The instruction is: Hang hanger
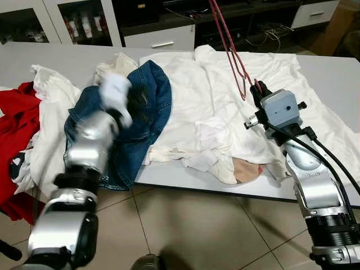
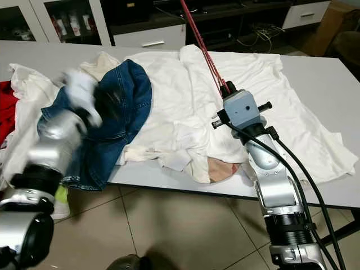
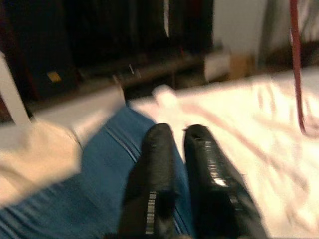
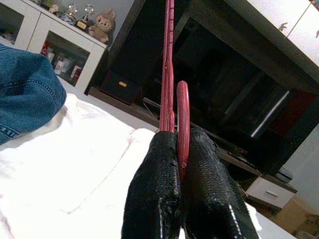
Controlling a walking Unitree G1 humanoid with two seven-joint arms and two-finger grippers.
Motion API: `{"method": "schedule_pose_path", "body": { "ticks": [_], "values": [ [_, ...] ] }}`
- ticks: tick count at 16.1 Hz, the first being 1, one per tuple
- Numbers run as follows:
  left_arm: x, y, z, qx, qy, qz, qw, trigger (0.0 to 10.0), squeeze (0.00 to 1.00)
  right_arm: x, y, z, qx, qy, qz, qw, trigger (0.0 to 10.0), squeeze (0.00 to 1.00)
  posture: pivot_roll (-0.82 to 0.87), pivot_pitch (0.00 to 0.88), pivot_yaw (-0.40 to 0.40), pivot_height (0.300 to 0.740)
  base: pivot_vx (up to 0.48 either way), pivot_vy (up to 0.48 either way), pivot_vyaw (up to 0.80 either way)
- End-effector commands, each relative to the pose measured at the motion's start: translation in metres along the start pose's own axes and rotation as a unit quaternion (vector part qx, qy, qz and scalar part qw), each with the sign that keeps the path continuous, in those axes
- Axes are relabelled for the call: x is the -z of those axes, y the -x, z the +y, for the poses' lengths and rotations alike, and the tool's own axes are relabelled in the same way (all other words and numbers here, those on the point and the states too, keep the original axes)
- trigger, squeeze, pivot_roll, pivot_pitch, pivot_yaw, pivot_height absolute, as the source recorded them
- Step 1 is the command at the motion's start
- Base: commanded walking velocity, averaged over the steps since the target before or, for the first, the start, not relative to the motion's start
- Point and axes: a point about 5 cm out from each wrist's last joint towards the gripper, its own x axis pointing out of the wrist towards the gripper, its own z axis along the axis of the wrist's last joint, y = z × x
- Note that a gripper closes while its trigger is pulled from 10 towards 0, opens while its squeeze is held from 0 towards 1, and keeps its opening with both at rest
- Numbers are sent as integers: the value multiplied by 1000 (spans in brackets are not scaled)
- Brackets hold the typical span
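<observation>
A red wire hanger (image 1: 232,50) rises from my right gripper (image 1: 258,90), which is shut on its lower part above the white garment (image 1: 225,107) spread on the table. In the right wrist view the hanger (image 4: 171,74) runs up from between the black fingers (image 4: 159,194). My left arm is blurred with motion over the blue denim garment (image 1: 149,112). The left gripper (image 3: 178,137) hovers over the denim with its fingers close together and nothing between them.
The grey table (image 1: 332,79) carries a heap of clothes: white pieces, the denim, and red cloth (image 1: 17,121) hanging off its left end. Cabinets and a dark shelf unit (image 1: 163,22) stand behind the table. Tiled floor (image 1: 197,230) lies in front.
</observation>
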Motion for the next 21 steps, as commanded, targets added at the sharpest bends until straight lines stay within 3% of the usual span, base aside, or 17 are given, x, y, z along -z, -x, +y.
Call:
{"method": "schedule_pose_path", "body": {
  "ticks": [1, 5, 6, 7, 9, 10, 11, 12, 13, 17, 21],
  "values": [
    [-13, 3, 11, -14, 7, -33, 999, 0, 0, -4, -2, -3, 3, 6, -11, 1000, 10000, 0, 98, 7, 50, 740, 0, 0, 0],
    [-17, 26, 35, -27, 34, -67, 997, 0, 0, -3, -2, -2, 1, 6, -11, 1000, 10000, 0, 106, 9, 46, 740, 0, 0, 0],
    [-11, 33, 37, -19, 35, -46, 998, 0, 0, -3, -2, -1, 0, 5, -11, 1000, 10000, 0, 112, 11, 44, 740, 0, 0, 0],
    [0, 37, 30, 11, 23, -15, 1000, 0, 0, -3, -3, 0, -3, 4, -11, 1000, 10000, 0, 120, 13, 40, 740, 0, 0, 0],
    [5, 35, 21, 24, 13, -8, 1000, 0, 0, -3, -4, 1, -6, 3, -12, 1000, 10000, 0, 122, 13, 39, 740, 0, 0, 0],
    [6, 33, 15, 31, 5, -9, 999, 3686, 0, -4, -5, 2, -8, 3, -12, 1000, 10000, 0, 125, 14, 37, 740, 0, 0, 0],
    [9, 32, 11, 39, 3, -6, 999, 9725, 0, -4, -6, 2, -9, 2, -14, 1000, 10000, 0, 125, 14, 37, 740, 0, 0, 0],
    [10, 32, 9, 41, 0, -4, 999, 9725, 0, -4, -6, 2, -9, 2, -14, 1000, 10000, 0, 125, 14, 37, 740, 0, 0, 0],
    [13, 32, 5, 53, -15, 5, 998, 10000, 1000, -4, -5, 3, -9, 2, -14, 1000, 10000, 0, 115, 13, 37, 740, 0, 0, 0],
    [18, 30, -12, 104, -30, 6, 994, 10000, 1000, -3, -3, 4, -7, 1, -12, 1000, 10000, 0, 110, 13, 40, 740, 0, 0, 0],
    [22, 25, -14, 91, -47, 16, 995, 10000, 1000, -3, -4, 4, -6, 0, -12, 1000, 10000, 0, 109, 11, 44, 740, 0, 0, 0]
  ]
}}
